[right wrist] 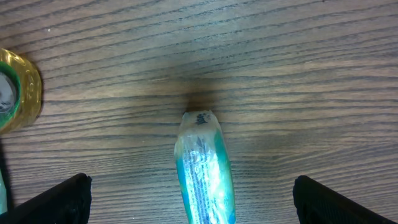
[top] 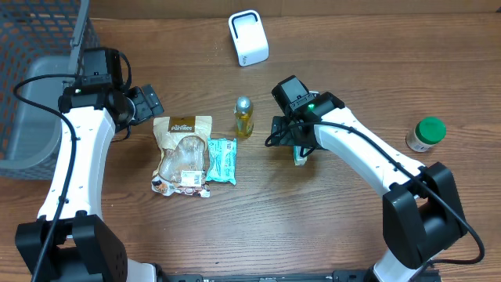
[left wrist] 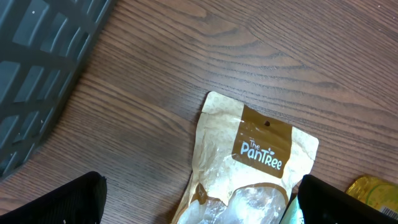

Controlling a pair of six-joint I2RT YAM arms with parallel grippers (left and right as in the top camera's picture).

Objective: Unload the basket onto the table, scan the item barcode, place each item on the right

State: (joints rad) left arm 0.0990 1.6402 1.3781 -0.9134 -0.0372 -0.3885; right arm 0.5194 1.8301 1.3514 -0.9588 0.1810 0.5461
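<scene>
Scanning has not begun. The right hand (top: 296, 141) hangs released and empty over a slim teal packet (right wrist: 204, 168) lying flat on the tabletop (top: 352, 47), and the left hand (top: 149, 104) is equally released above the PanTree pouch (left wrist: 249, 162). Grasping an item and showing its barcode to what looks like the white scanner (top: 248, 37), well apart, is all still left.

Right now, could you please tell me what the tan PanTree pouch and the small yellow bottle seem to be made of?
The tan PanTree pouch looks like matte kraft paper with a glossy film window, given its creases and glare. The small yellow bottle seems clear plastic with a shiny silvery cap, though possibly glass.
</scene>
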